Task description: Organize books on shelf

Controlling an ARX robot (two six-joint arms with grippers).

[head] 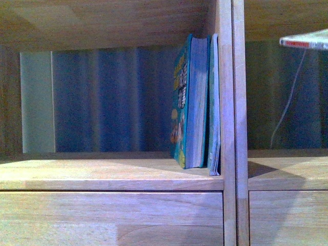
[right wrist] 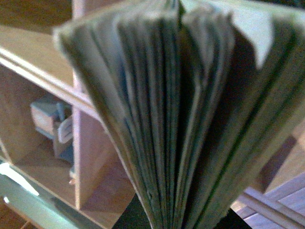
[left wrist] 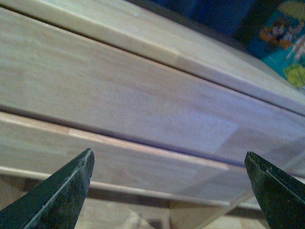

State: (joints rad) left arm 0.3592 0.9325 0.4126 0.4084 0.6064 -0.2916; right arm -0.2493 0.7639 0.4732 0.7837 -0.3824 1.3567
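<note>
Teal paperback (head: 190, 102) and thin bluish book (head: 213, 102) stand upright, touching, at rt end of a shelf (head: 113, 177) cubby against the divider (head: 228, 102). White/red-edged paperback (head: 305, 41) hangs high in next cubby rt, pages fanned, clamped in R gripper (right wrist: 176, 224) (tips mostly hidden). L gripper (left wrist: 167, 191) gapes wide, empty, near drawer front (left wrist: 143, 105).

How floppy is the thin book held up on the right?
Probably floppy: the thin paperback fans its pages apart in the right wrist view. Likely light, since its edge looks slim from the front. It may splay rather than stand alone, unlike the thick teal book.
</note>
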